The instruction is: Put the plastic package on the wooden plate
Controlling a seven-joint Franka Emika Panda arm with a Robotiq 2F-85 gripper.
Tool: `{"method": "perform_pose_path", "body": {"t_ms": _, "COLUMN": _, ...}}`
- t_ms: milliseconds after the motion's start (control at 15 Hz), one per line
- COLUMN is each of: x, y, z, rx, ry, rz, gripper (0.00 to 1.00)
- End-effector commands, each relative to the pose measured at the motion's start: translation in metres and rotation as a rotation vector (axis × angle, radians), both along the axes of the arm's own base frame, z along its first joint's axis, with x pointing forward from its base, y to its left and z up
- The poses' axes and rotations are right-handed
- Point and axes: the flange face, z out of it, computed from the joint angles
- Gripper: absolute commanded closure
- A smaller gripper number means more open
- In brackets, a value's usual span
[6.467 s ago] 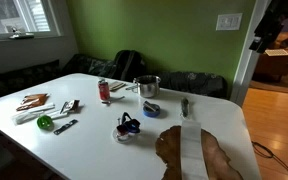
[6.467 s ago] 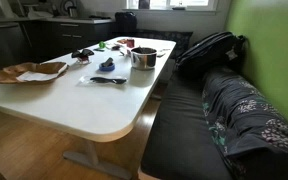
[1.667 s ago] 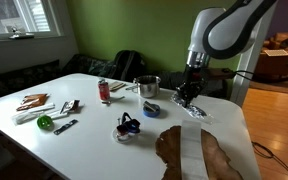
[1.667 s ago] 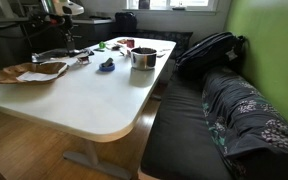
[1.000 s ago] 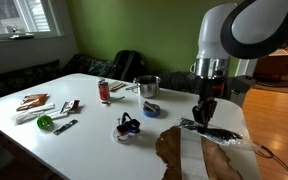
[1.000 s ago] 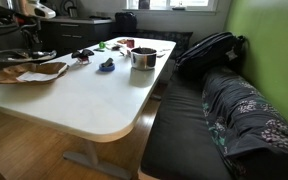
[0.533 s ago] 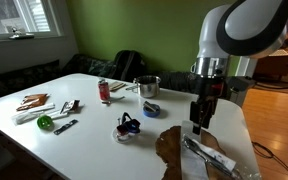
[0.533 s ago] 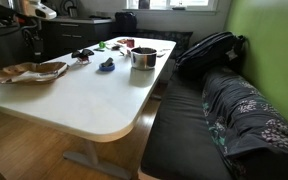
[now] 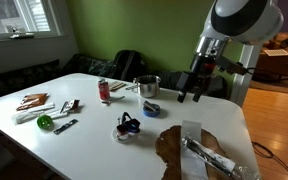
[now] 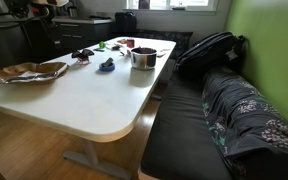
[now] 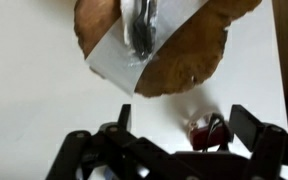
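One gripper [image 9: 189, 96], jaws wide apart, empty; plastic package [image 9: 207, 156] on wooden plate [image 9: 168, 147].

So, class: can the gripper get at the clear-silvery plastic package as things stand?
Probably yes: the plastic package lies uncovered on the dark wooden plate, and the open gripper hangs free nearby.

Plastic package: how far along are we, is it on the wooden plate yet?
Done: the plastic package lies on the wooden plate, partly over its pale strip. In hand: nothing; the gripper hangs above the table, apart from the plate, jaws open and empty in the wrist view. Left: nothing of the placing that I can see, only parking the arm.
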Motion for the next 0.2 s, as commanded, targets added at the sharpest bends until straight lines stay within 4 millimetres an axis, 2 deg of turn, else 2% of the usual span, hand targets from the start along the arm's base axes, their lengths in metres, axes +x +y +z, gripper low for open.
{"method": "perform_pose_path", "body": {"t_ms": 0, "x": 0.025, "y": -0.066, "z": 0.001, "rx": -0.041, "ry": -0.019, "rz": -0.180, "gripper": 0.00}}
{"method": "perform_pose_path", "body": {"t_ms": 67, "x": 0.016, "y": -0.038, "z": 0.008, "rx": -0.014, "ry": -0.037, "rz": -0.097, "gripper": 0.00}}
{"method": "perform_pose_path", "body": {"t_ms": 133, "x": 0.022, "y": -0.056, "z": 0.007, "rx": -0.025, "ry": -0.034, "rz": -0.136, "gripper": 0.00}}
